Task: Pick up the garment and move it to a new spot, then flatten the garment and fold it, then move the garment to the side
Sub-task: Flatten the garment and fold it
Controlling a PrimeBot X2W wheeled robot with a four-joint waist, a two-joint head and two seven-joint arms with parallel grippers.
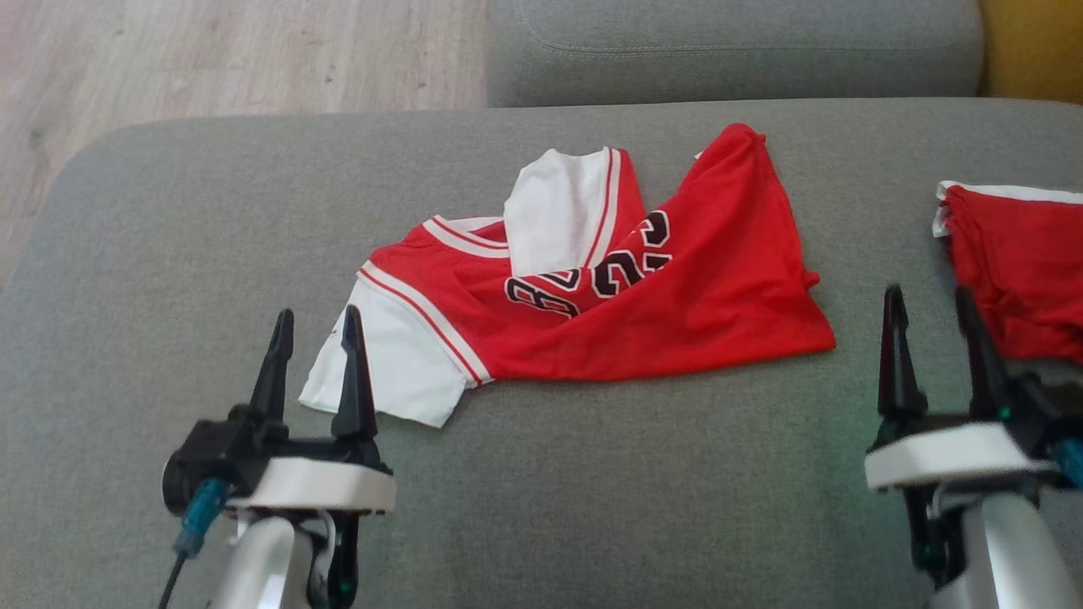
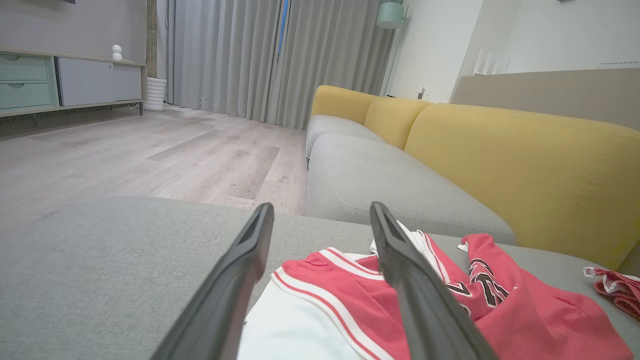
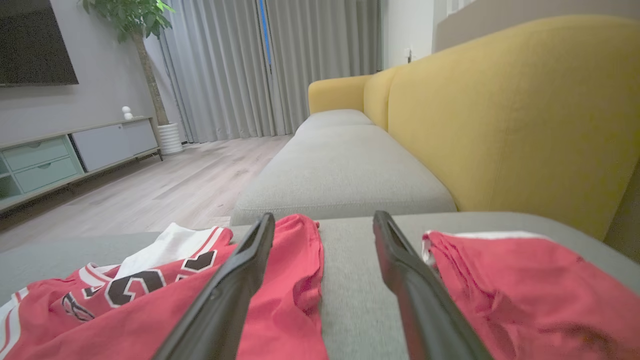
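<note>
The garment (image 1: 643,296) is a red jersey with white sleeves and black numerals, lying rumpled and partly folded over itself in the middle of the grey sofa seat (image 1: 169,254). It also shows in the left wrist view (image 2: 360,310) and the right wrist view (image 3: 150,300). My left gripper (image 1: 317,326) stands open at the jersey's white sleeve, nothing between its fingers. My right gripper (image 1: 931,304) stands open to the right of the jersey, empty, between it and a second red garment (image 1: 1015,262).
A second red garment with white trim (image 3: 510,290) lies at the seat's right edge. Another grey seat cushion (image 1: 728,42) lies beyond, with a yellow backrest (image 3: 500,125) along the right. Wooden floor (image 1: 211,59) borders the seat at far left.
</note>
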